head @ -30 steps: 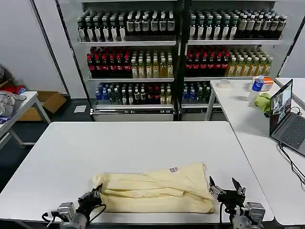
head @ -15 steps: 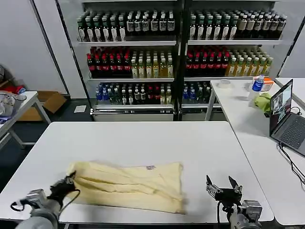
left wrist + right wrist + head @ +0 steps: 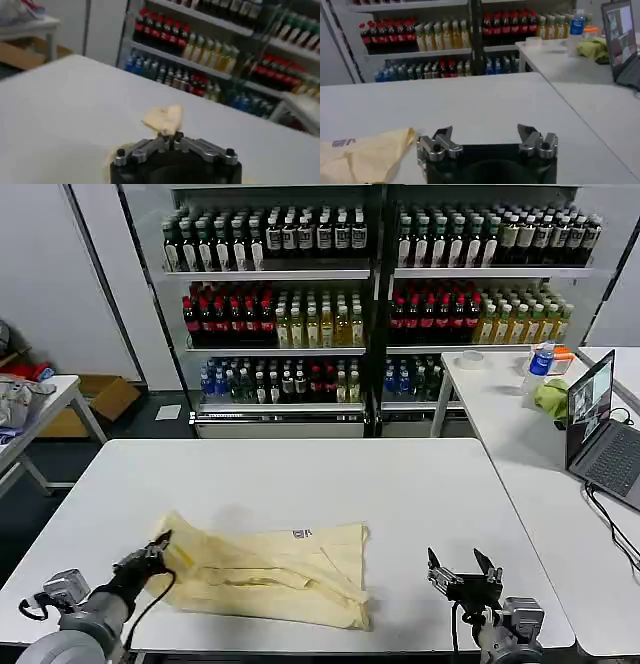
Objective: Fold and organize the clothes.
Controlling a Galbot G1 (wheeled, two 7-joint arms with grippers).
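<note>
A smooth white surface [image 3: 420,484] stands before shelves of bottles [image 3: 300,314]. At its near left, the left gripper [image 3: 160,550] fingers pinch a corner of the soft, creased cream-yellow garment [image 3: 270,569], its held end lifted. Near right, the right gripper [image 3: 461,566] hovers, fingers spread wide.

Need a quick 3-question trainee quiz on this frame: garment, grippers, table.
1. True or false: the left gripper is shut on the cream-yellow garment.
2. The right gripper is: A) open, apart from the garment; B) shut on its hem; C) holding a bottle.
3. Fill in: the garment's neck label faces ____.

Key: 1 true; 2 A; 3 up.
</note>
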